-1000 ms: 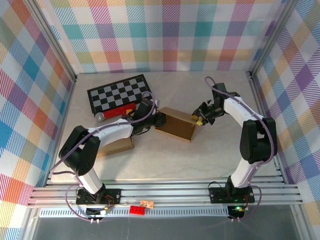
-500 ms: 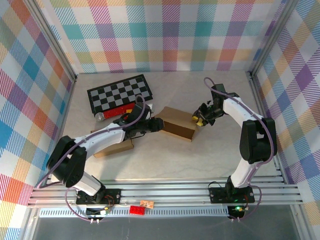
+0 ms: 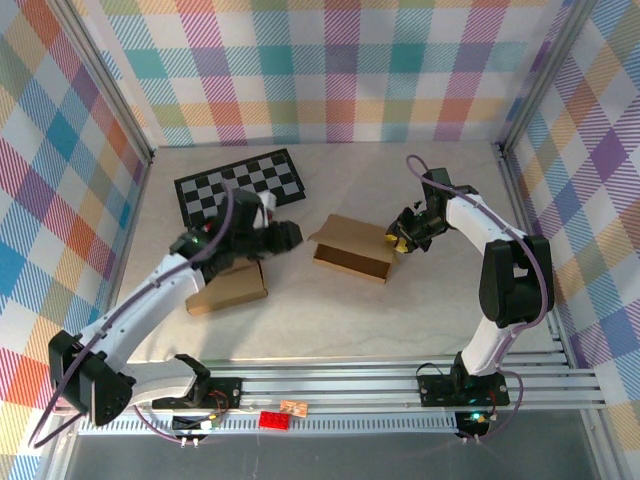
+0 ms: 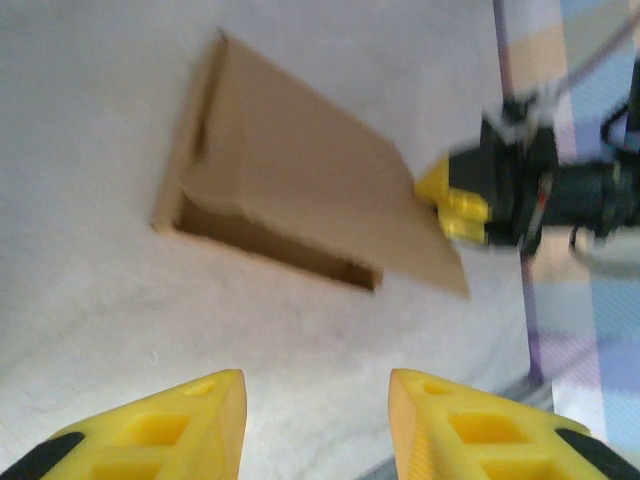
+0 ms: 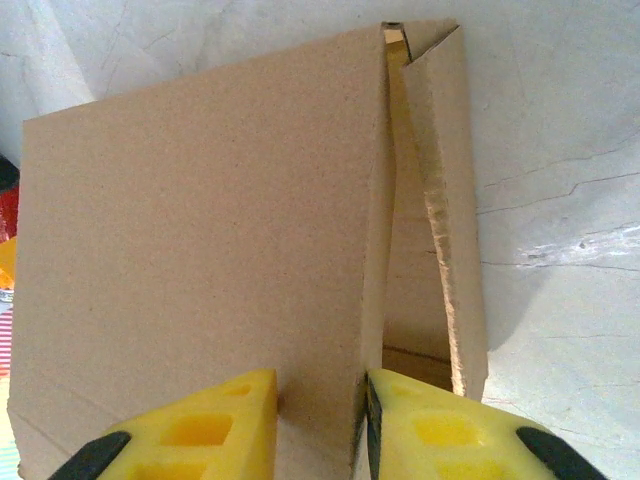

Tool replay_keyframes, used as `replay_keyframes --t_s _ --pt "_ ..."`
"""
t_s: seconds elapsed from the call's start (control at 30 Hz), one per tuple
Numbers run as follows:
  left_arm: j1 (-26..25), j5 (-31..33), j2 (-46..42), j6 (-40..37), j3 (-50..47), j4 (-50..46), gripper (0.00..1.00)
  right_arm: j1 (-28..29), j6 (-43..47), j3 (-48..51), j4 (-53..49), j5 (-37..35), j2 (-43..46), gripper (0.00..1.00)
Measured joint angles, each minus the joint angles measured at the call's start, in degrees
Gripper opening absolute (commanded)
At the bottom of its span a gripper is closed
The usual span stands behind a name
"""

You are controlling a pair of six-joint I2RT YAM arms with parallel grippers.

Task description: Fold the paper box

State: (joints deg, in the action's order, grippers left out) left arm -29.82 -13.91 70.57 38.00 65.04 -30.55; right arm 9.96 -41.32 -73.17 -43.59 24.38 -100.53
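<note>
The right fingers [image 5: 205,432] stand only narrowly apart, pinched on the edge of a broad panel of the paper box [image 5: 200,230] (one yellow pad on either side of the board). The left fingers [image 4: 165,440] are spread partway with nothing between them, above the desk [image 4: 90,320] and apart from the box, which lies in the upper middle of that wrist frame.

In the top view the box sits just right of centre, a shallow brown cardboard sleeve with a matte, grainy surface, an open long side and a flap angled at its left end.

The right arm [image 3: 470,215] reaches in from the right with its elbow bent and its wrist turned toward the box's right end. The left arm [image 3: 150,298] stretches diagonally up from the lower left, its wrist over a flat cardboard piece [image 3: 232,290] beside a checkerboard [image 3: 240,183]. The desk is pale and marbled.
</note>
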Motion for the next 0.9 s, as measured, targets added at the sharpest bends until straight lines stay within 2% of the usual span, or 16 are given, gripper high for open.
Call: replay_keyframes --t_s 0.07,0.17,0.3,0.5,0.63,0.9 --pt "4.37 -1.7 4.5 -0.83 5.57 -2.82 0.45 0.0 0.52 0.0 -0.24 -0.28 0.0 0.29" --pt "7.89 -3.78 14.88 -3.32 14.67 -6.27 0.45 0.04 1.64 0.0 -0.72 -1.14 0.0 0.29" --pt "8.15 -6.67 29.14 -6.78 23.74 -8.72 0.45 0.04 3.34 0.0 -1.05 -2.32 -0.02 0.29" --pt "7.1 -10.16 42.73 -10.01 27.15 -9.88 0.47 0.04 5.77 -1.05 -2.25 -3.5 -1.9 0.3" --pt "4.87 -11.13 47.21 -11.56 27.91 -9.81 0.47 0.04 6.47 -1.64 -3.19 -4.13 -3.1 0.3" --pt "2.84 -10.97 47.78 -12.46 27.17 -9.38 0.44 -0.17 7.76 -3.67 -5.86 -6.05 -3.19 0.32"
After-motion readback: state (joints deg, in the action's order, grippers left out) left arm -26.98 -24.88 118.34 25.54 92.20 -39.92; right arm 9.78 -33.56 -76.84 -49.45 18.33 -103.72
